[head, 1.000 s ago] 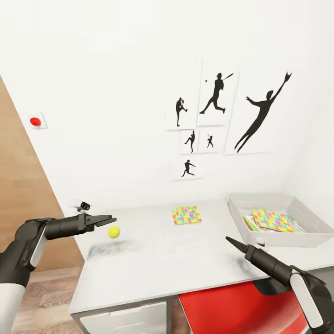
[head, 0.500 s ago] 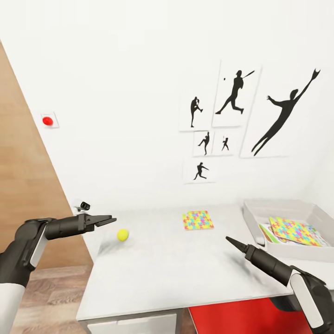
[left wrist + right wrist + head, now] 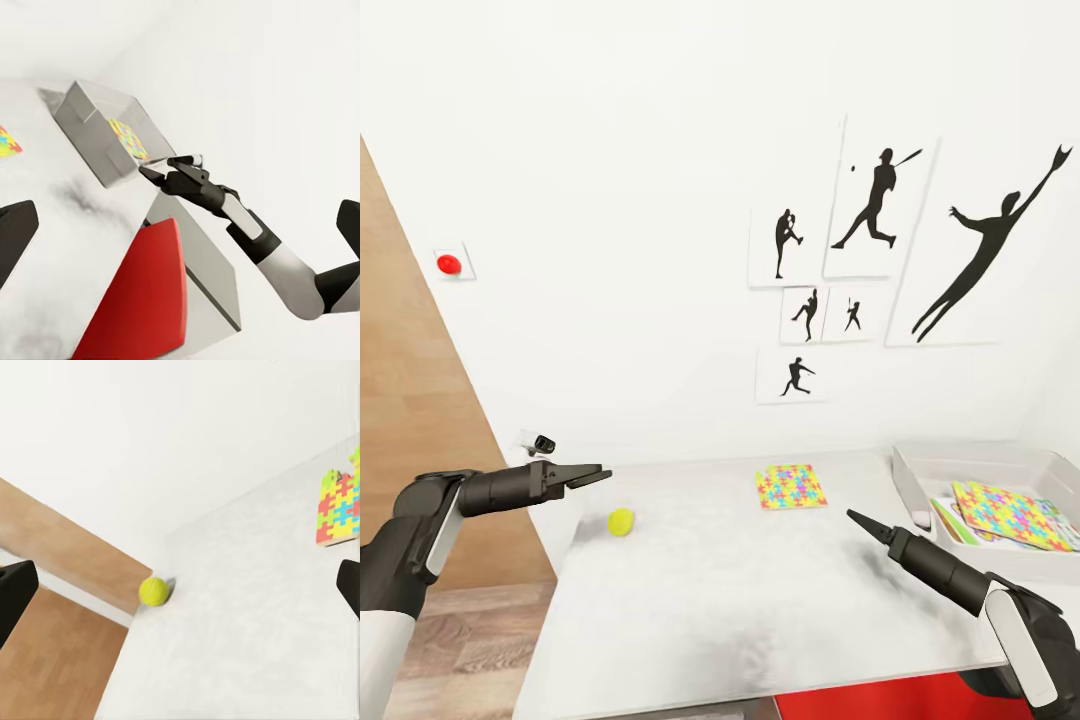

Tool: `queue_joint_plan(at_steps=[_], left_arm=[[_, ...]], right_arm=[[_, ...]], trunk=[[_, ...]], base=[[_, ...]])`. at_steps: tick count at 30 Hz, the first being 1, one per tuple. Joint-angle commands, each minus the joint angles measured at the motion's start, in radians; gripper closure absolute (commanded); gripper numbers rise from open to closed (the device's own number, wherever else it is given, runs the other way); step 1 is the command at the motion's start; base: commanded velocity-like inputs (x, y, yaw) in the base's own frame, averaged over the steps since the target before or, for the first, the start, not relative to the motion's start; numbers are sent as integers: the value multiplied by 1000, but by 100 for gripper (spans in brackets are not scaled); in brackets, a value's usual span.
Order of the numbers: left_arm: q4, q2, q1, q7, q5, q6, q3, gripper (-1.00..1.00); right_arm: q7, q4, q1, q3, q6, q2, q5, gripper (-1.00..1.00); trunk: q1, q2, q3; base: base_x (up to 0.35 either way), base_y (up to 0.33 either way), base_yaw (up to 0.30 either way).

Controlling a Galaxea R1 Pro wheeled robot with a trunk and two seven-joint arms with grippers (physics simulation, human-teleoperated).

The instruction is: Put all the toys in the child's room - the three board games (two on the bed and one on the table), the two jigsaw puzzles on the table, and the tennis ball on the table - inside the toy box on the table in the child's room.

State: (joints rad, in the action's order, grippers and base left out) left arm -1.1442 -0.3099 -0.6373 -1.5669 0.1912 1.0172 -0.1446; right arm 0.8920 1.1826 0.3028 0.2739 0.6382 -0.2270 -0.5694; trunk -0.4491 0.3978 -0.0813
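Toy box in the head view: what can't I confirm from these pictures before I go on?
- Toy box: its right end is cut off by the head view's edge.
- Its contents: a jigsaw puzzle lies on top and covers what is beneath; the boxes under it cannot be counted.
- Left wrist view: the near wall of the toy box hides most of the inside.

Yellow tennis ball (image 3: 154, 592) near table (image 3: 247, 645) edge, jigsaw puzzle (image 3: 340, 508) well apart, wood floor (image 3: 52, 667) below
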Motion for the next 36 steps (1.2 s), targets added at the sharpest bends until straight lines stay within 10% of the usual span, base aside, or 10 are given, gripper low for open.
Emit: queue_joint_plan(at_steps=[1,36], left_arm=[[0,0,-1,-4,-1,11,0,-100],[0,-4,-1,-4,-2,10,-1,-100]], right_arm=[[1,0,1,1,6,0,-5,-100],[-8,-1,1,-1,-28,1,-4,-100]], trunk=[[-1,2,-2],[-1,2,-2]], base=[[155,-19,0],[55,7,0]])
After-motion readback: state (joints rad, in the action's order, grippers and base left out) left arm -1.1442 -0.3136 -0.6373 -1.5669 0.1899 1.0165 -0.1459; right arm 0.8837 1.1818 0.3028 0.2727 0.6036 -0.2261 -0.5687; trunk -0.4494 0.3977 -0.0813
